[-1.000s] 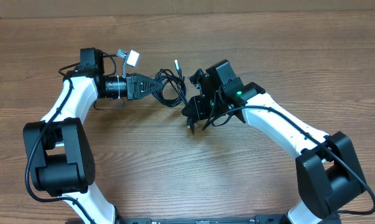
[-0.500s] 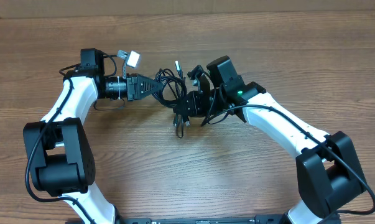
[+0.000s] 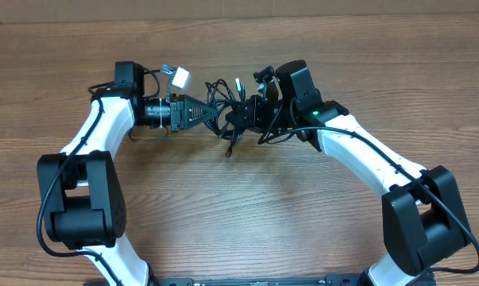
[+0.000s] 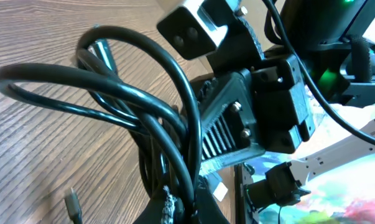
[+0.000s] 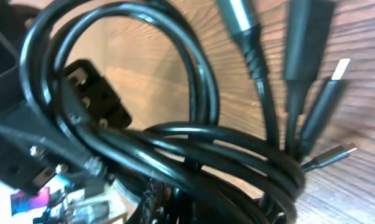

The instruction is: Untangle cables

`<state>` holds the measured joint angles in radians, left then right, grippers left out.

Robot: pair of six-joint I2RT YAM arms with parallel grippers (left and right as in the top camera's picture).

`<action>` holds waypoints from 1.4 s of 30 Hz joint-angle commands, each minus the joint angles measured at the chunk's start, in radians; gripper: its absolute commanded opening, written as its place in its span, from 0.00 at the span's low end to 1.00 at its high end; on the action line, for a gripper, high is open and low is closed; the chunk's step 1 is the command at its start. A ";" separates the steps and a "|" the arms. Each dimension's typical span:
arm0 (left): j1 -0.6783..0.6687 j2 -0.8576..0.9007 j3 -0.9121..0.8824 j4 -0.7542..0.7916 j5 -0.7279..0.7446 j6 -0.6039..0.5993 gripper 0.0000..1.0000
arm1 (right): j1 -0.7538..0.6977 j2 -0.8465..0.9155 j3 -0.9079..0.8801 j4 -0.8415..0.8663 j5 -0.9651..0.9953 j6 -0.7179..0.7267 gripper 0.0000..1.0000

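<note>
The cables (image 3: 222, 105) are a bunch of thin black loops held above the wooden table between my two grippers. In the overhead view my left gripper (image 3: 214, 114) is shut on the bunch's left side, and my right gripper (image 3: 236, 119) is shut on its right side, almost touching the left one. A plug end (image 3: 230, 148) hangs below and a silver-tipped plug (image 3: 239, 83) sticks up. In the left wrist view, the loops (image 4: 131, 106) rise from my shut left gripper (image 4: 187, 208). The right wrist view shows loops (image 5: 193, 143) and several plugs (image 5: 324, 99) above my shut right gripper (image 5: 175, 208).
A camera sticks up from the left arm near its wrist. Bare wooden table (image 3: 239, 214) lies in front of the grippers. The thicker black arm wires (image 3: 283, 131) loop beside the right wrist.
My right gripper has moved left and away from me with the cables until it meets the left gripper. The left arm has shifted slightly right. The hanging plugs rose with the bunch.
</note>
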<state>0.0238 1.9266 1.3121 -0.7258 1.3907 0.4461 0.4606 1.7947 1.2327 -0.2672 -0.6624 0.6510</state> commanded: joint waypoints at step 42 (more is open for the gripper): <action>-0.084 -0.031 0.120 -0.097 -1.070 -0.673 0.90 | -0.084 0.000 -0.003 -0.504 0.517 -0.031 0.79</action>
<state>-0.0528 1.9263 1.4464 -0.8207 0.5308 -0.1123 0.3981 1.7947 1.2327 -0.7528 -0.1600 0.6262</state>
